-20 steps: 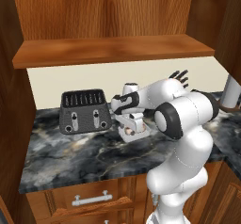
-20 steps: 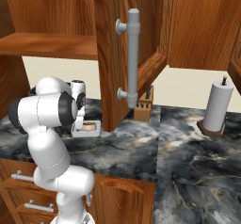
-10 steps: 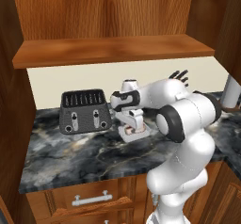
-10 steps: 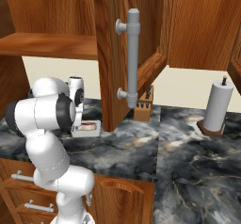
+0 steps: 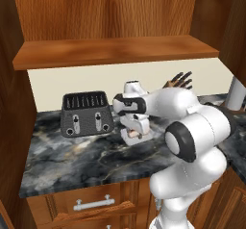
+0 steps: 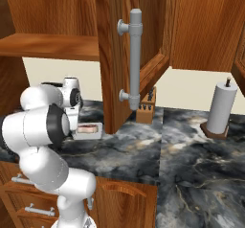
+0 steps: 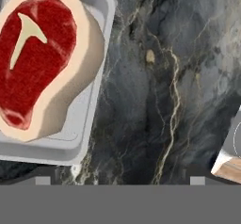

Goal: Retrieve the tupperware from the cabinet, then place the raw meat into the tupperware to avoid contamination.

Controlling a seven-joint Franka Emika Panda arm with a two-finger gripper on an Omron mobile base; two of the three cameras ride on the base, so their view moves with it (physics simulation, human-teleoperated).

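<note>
Jaws are spread wide with nothing between them, and the gripper (image 5: 136, 135) hangs just over the tupperware (image 7: 89, 124) on the counter (image 5: 86, 160). The raw meat (image 7: 37, 58) now sits inside it, so the drop looks done. Since a second ago the arm has lifted a bit; toaster (image 5: 86, 113) hasn't budged.

The raw meat (image 7: 40, 60) lies flat in the tupperware (image 7: 89, 119), red face up with its white T-shaped bone mark showing and a pale tan fat rim all round (it fills most of the tray). That shallow whitish-grey container sits level on the dark marble counter, and above it the brown cabinet (image 6: 129, 54) hangs with a door swung open.
</note>
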